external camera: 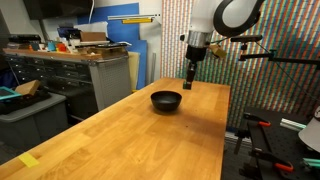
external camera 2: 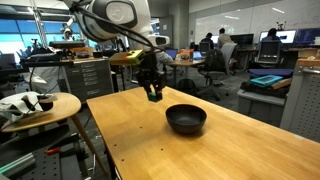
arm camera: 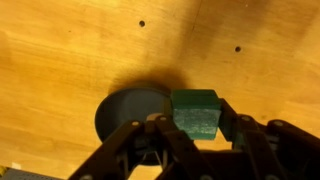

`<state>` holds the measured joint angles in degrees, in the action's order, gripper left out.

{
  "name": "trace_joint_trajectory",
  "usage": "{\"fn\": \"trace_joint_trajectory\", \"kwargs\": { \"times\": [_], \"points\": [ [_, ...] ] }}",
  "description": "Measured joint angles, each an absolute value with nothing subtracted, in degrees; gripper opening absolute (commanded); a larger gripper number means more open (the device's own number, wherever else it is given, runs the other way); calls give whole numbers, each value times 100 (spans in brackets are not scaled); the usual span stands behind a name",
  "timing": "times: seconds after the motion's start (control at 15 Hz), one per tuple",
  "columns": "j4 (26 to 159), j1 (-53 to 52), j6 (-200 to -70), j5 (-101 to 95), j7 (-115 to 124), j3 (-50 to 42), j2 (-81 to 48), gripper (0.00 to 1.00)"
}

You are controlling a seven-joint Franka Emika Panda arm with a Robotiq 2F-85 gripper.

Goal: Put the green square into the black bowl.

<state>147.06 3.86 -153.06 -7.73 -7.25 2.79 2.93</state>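
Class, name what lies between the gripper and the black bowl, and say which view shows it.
Nothing: in an exterior view only bare wooden table separates the gripper from the black bowl.

Surface: a light wooden butcher-block table (external camera: 150, 140), seen in both exterior views (external camera 2: 140, 150); the grain is clean and bare across most of the top.

Item 1: the black bowl (external camera: 166, 100), upright, standing directly on the wood. In this exterior view it sits toward 12 o'clock from the table's middle, clear of every edge.

Item 2: a flat yellow tape patch (external camera: 28, 160), stuck down at about 7 o'clock, well apart from the bowl.

Wrist view: two small dark holes mark the wood (arm camera: 60, 50), at roughly 12 o'clock (arm camera: 142, 22) and 2 o'clock (arm camera: 237, 48) from the bowl (arm camera: 125, 108).
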Motion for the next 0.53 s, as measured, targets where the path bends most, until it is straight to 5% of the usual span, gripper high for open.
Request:
{"fn": "trace_joint_trajectory", "kwargs": {
  "times": [0.53],
  "points": [
    [13141, 380, -14984, -151, -725, 17, -496, 21]
  ]
}}
